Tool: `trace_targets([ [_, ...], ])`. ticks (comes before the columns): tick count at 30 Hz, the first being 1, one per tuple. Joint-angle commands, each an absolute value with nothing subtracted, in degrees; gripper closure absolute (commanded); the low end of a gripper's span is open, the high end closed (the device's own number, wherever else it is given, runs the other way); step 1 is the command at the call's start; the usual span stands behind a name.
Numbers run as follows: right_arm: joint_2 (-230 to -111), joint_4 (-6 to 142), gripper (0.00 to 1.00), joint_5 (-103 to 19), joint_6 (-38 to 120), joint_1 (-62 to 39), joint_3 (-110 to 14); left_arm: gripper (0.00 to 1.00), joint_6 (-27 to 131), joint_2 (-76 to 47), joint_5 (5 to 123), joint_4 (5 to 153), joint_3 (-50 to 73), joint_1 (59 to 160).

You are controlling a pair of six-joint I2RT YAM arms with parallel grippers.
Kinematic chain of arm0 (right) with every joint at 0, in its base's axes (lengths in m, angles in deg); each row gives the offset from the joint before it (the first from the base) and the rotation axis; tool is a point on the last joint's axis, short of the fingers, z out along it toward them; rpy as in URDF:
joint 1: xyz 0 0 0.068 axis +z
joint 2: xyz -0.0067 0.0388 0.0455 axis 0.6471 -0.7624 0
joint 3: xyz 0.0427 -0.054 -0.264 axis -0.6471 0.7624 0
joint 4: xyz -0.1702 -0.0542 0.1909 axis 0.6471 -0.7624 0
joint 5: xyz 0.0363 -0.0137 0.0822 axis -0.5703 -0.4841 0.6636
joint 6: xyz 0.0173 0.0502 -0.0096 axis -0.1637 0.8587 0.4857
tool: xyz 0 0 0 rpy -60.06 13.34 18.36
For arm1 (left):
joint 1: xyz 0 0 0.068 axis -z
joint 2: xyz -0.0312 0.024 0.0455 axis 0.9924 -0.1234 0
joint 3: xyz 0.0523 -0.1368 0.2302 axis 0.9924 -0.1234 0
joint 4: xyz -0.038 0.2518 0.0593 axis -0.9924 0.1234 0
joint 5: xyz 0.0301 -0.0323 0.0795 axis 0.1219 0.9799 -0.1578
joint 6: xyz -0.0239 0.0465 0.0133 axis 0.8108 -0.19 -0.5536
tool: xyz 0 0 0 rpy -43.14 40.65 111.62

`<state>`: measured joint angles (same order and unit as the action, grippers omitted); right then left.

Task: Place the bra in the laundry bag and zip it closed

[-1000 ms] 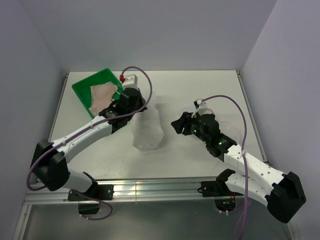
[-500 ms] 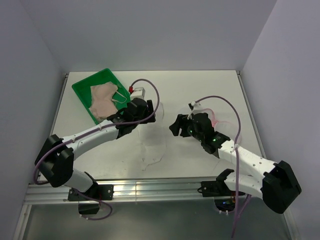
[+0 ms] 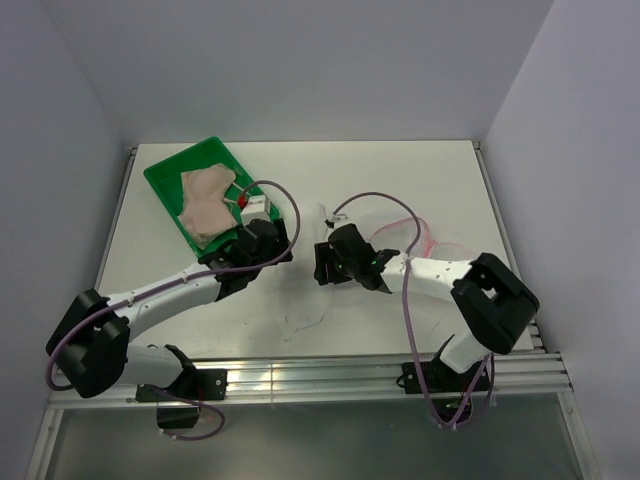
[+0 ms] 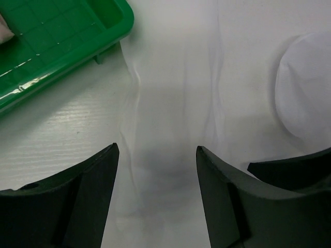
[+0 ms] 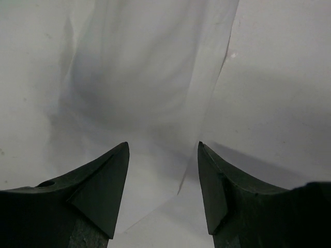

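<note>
White counter (image 3: 400,170): green plastic tray (image 3: 165,180) w/ limp peach-beige bra (image 3: 205,200) inside, not yet bagged. Slack see-through white mesh laundry bag (image 4: 176,93) lies beside the tray. Over the mesh, left claw (image 4: 155,155) and right claw (image 5: 163,150) are both wide open and empty. Risk: a pinch catches both layers, so the mouth won't open.

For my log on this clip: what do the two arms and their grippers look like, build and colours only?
The left arm and right arm share one build: white tubular links between bulky black joint housings. A thin purple cable loops loosely along each. The left gripper and right gripper each carry two matte black, wedge-shaped fingers. No sleeves show.
</note>
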<state>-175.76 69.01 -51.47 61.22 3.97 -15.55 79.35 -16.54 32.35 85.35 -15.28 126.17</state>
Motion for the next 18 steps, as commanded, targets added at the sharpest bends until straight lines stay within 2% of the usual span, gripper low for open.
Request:
trace_targets([
  [1, -180.25, 67.04, 0.37, -53.82, 60.89, 5.72, -19.36, 0.32, 80.71, -13.16, 29.89, 81.78, -17.79, 125.98],
  [4, -182.73, 65.81, 0.44, -54.52, 60.72, 6.34, -20.68, 0.32, 80.80, -12.19, 30.32, 79.95, -19.64, 125.80],
  [5, -183.60, 65.29, 0.58, -54.61, 60.81, 6.35, -20.77, 0.32, 80.71, -12.02, 30.58, 79.41, -20.08, 125.71],
  [7, -183.70, 65.46, 0.66, -54.62, 60.89, 6.35, -20.16, 0.32, 80.45, -11.75, 31.20, 78.27, -20.87, 125.45],
  [8, -183.79, 65.72, 0.77, -53.83, 61.07, 6.43, -19.20, 0.32, 80.36, -11.58, 32.07, 77.83, -21.05, 125.27],
  [10, -183.79, 65.29, 0.88, -52.95, 61.33, 6.70, -18.49, 0.31, 80.27, -11.40, 33.31, 76.25, -21.66, 124.22],
  [11, -182.83, 65.28, 1.00, -53.12, 61.68, 7.22, -16.66, 0.31, 80.19, -11.40, 34.18, 75.81, -21.84, 123.43],
  [18, -170.00, 64.50, 1.00, -52.07, 63.35, 8.63, -6.54, 0.26, 78.52, -14.03, 40.24, 72.29, -21.93, 121.67],
])
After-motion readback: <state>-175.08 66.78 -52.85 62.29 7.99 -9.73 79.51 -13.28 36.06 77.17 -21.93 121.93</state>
